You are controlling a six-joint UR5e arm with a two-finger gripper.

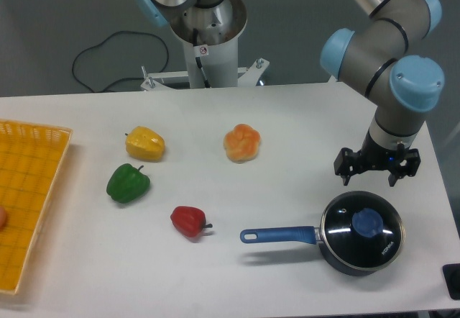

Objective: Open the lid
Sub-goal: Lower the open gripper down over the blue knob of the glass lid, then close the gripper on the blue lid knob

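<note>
White tabletop (287, 116) fills most of our view, with a grey floor and the arm's base behind it. We take the saucepan (359, 235) as our landmark: dark, with a blue handle (280, 234) reaching out toward the middle of the table, it stands near the table's front corner on the side away from the basket.

We see the lid (361, 228) seated flat on that saucepan, clear glass with a thin rim, small white print near its edge and a blue knob (368, 221) at its centre. So the pan is closed.

Our gripper (376, 176) hangs just behind the saucepan, toward the arm's base, pointing down. Its two fingers are spread apart with nothing between them, and we see no contact with the lid or the pan.

We judge that we are at the approach: the lid is not yet grasped. What comes next, as we read it, is to bring the spread fingers forward over the knob, lower them so one finger passes on each side of it, close on it, and lift straight up so the rim clears the pan without dragging it.

Farther from the saucepan lie a red pepper (189, 221) beyond the handle's end, then a green pepper (128, 183), a yellow pepper (145, 143) and an orange pepper (242, 142). A yellow basket (29, 188) sits at the left edge of the table.
</note>
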